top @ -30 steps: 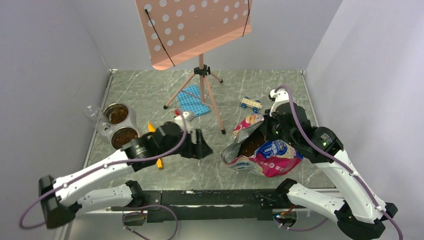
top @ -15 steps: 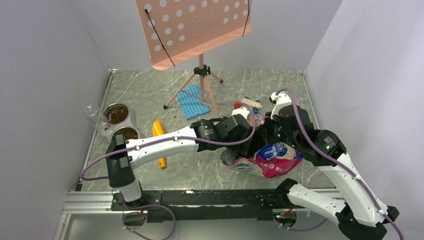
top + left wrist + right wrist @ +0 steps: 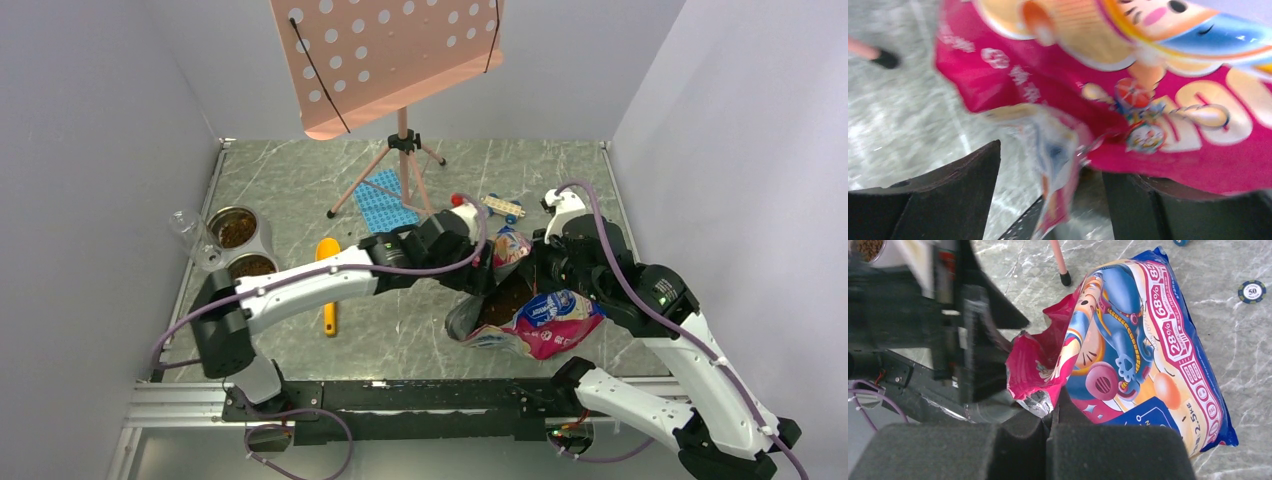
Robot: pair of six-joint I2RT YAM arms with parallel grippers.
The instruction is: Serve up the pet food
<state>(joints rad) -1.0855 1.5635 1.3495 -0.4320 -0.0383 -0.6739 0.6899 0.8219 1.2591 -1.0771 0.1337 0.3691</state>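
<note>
The pet food [image 3: 503, 296] shows as dark brown kibble inside the open mouth of the pink-and-blue foil bag [image 3: 552, 320], which lies at the front right. More kibble fills the two bowls [image 3: 252, 266] at the left. My right gripper [image 3: 1053, 421] is shut on the bag's torn foil rim [image 3: 1047, 402]. My left gripper [image 3: 1050, 200] is open at the bag's mouth, and a loose flap of the bag's edge [image 3: 1058, 160] hangs between its fingers [image 3: 948, 195]. In the top view the left gripper [image 3: 486, 284] sits just left of the opening.
A yellow scoop [image 3: 328, 282] lies on the table left of centre. A pink music stand [image 3: 395, 60] on a tripod [image 3: 405, 185] stands at the back. A blue mat [image 3: 385, 202], toy car [image 3: 500, 207], poker chip [image 3: 1251, 291] and glass cup [image 3: 186, 228] lie around.
My left arm has swung from near the scoop and bowls to the right, up to the bag's mouth. The scoop stays on the table. My right gripper keeps hold of the bag.
</note>
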